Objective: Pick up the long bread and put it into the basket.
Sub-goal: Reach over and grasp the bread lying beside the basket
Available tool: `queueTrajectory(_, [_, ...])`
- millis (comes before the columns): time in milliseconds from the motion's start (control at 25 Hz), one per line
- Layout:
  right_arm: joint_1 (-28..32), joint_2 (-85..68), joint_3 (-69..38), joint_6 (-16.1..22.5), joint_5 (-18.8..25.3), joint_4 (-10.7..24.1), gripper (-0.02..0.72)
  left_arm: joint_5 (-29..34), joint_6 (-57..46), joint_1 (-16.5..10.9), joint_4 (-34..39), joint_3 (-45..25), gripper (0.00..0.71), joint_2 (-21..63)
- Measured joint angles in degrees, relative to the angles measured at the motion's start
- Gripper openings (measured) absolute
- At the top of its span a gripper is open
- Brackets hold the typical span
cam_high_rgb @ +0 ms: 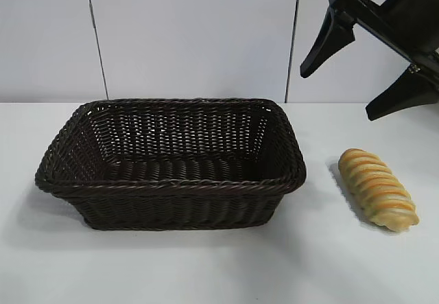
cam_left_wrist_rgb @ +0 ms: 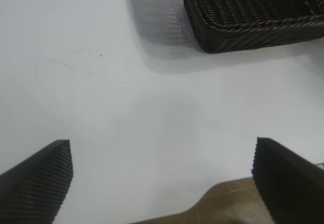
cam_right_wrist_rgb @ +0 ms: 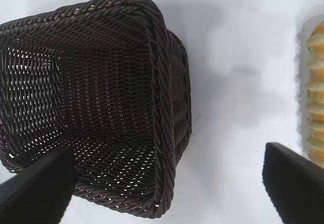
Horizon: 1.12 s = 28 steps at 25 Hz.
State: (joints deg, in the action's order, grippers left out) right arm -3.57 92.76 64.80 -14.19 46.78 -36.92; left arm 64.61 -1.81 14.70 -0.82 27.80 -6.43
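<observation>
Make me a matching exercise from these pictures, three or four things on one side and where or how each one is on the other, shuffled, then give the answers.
Things:
1. long bread
2. basket
3. right end effector
4. left end effector

Descriptions:
A. dark woven, nothing inside
B. open, raised above the table's right side, holding nothing
C. lying on the table to the right of the basket, untouched
D. open, seen only by its own wrist camera, over bare table beside the basket

Pairs: 1-C, 2-A, 3-B, 4-D

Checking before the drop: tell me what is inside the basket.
The basket shows only its bare woven floor and walls, nothing in it. Its near wall hides a strip of the floor. The bread lies on the table to its right.
</observation>
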Motion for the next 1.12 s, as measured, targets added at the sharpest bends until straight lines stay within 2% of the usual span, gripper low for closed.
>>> queueTrajectory(200, [0.0,0.0,1.1,-0.1,0.1,0.7,0.694,0.0,0.0,0.0,0.0,0.0,0.696,6.4])
queueTrajectory(320, [0.0,0.0,3.2,1.2,1.3,4.2,0.694,0.1,0.0,0.0,0.0,0.1,0.696,7.3])
queueTrajectory(400, [0.0,0.0,4.9,3.9,3.1,9.7,0.694,0.1,0.0,0.0,0.0,0.1,0.696,7.3])
queueTrajectory(640, [0.0,0.0,6.7,12.1,9.3,32.5,0.694,0.1,0.0,0.0,0.1,0.1,0.696,7.3])
queueTrajectory(720, [0.1,0.0,6.1,14.2,8.8,37.8,0.694,0.1,0.0,0.0,0.1,0.1,0.696,7.3])
queueTrajectory(760, [0.1,0.0,5.6,14.7,8.1,39.2,0.694,0.1,0.0,0.0,0.1,0.1,0.696,7.3])
queueTrajectory(920, [0.1,1.6,3.8,15.4,4.9,40.2,0.694,0.1,0.0,0.0,0.1,0.1,0.696,7.3])
queueTrajectory(1120, [0.1,7.2,3.4,15.5,1.2,37.8,0.694,0.1,0.0,0.0,0.1,0.1,0.696,7.3])
